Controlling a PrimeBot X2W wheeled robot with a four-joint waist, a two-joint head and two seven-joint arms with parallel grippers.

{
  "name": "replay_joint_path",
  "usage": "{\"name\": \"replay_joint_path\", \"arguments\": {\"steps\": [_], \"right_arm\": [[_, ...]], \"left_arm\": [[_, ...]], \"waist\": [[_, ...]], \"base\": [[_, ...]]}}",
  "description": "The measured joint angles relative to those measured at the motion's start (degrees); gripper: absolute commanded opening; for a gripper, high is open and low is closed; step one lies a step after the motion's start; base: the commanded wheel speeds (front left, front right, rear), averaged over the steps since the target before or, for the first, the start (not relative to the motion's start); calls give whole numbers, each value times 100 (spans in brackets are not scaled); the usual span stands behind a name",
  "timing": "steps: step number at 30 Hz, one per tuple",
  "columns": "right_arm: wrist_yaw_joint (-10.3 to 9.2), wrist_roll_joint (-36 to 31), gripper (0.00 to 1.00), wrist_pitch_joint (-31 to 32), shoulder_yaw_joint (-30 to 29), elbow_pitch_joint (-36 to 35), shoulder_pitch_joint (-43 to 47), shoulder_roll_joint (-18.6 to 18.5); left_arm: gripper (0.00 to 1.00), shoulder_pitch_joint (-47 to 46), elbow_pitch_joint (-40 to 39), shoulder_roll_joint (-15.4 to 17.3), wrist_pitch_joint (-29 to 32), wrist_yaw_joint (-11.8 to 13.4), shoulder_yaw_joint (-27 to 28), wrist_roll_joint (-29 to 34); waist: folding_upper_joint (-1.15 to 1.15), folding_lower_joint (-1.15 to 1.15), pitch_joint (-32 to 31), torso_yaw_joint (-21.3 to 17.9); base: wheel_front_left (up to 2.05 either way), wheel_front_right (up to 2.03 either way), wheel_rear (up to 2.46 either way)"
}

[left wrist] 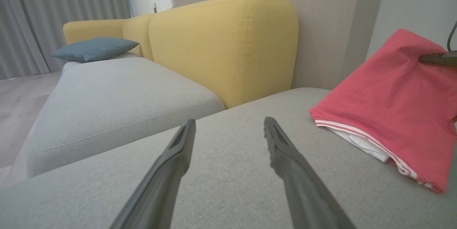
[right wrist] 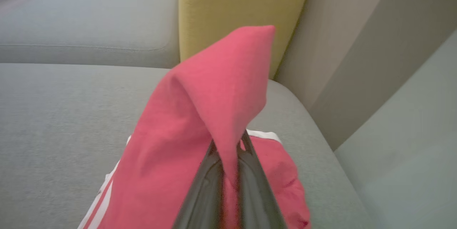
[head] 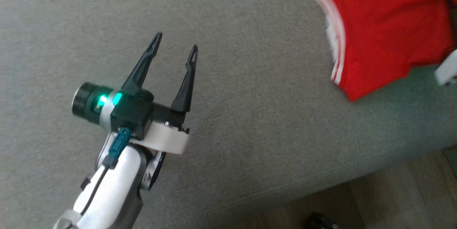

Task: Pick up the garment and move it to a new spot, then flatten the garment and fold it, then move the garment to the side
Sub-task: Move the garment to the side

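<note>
Red soft-cloth garment with white striped hem (head: 385,29), folded, lying at the right end of the grey fabric sofa seat (head: 250,122).
Head view: left gripper (head: 175,42) hovers wide open and empty, well apart from it. Left wrist view: the bundle sags, limp and likely light. Right wrist view: right gripper (right wrist: 230,142) is pinched tight on one raised fold; gripping through all layers would probably keep the stack together.

we see red garment (head: 385,25), white-striped trim, folded, 1 part raised in a peak, rest on grey cushion (head: 250,115)
</note>
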Motion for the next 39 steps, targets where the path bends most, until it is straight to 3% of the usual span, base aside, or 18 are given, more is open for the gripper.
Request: {"name": "replay_joint_path", "arguments": {"steps": [13, 20, 21, 22, 23, 25, 33, 39], "right_arm": [[0, -321, 0, -253, -832, 342, -420, -91], [1, -1014, 0, -571, -1410, 872, -729, 62], [0, -1136, 7, -631, -1521, 962, -755, 109], [0, -1258, 22, -721, -1616, 1046, -786, 164], [1, -1390, 44, -836, -1745, 1106, -807, 221], [0, -1741, 100, -1003, -2030, 1194, -837, 370], [0, -2494, 100, -1528, -2930, 1131, -792, 917], [0, -2281, 100, -1704, -3060, 805, -342, 1505]], "left_arm": [[100, -815, -151, 33, 151, -245, -257, 265], [100, -1176, -151, 13, 191, -361, -393, 350], [100, -1209, -144, 7, 190, -367, -403, 350], [100, -1227, -131, 1, 182, -368, -415, 349], [100, -1250, -113, -10, 162, -368, -438, 350], [100, -1280, -100, -19, 134, -368, -470, 349], [100, -1279, 31, -33, 30, -350, -474, 335], [100, -1198, 174, -52, -63, -247, -394, 169]], "waist": [[0, 0, 685, -159], [0, 1, 1099, -81], [0, 1, 1146, -58], [0, 1, 1187, -30], [0, 1, 1224, -1], [0, 1, 1276, 59], [0, 1, 1251, 242], [0, 0, 993, 379]], "base": [[0, 0, 0], [0, 0, 0], [0, 0, 0], [0, 0, 0], [0, 0, 0], [0, 0, 0], [0, 0, 0], [0, 0, 0]]}}
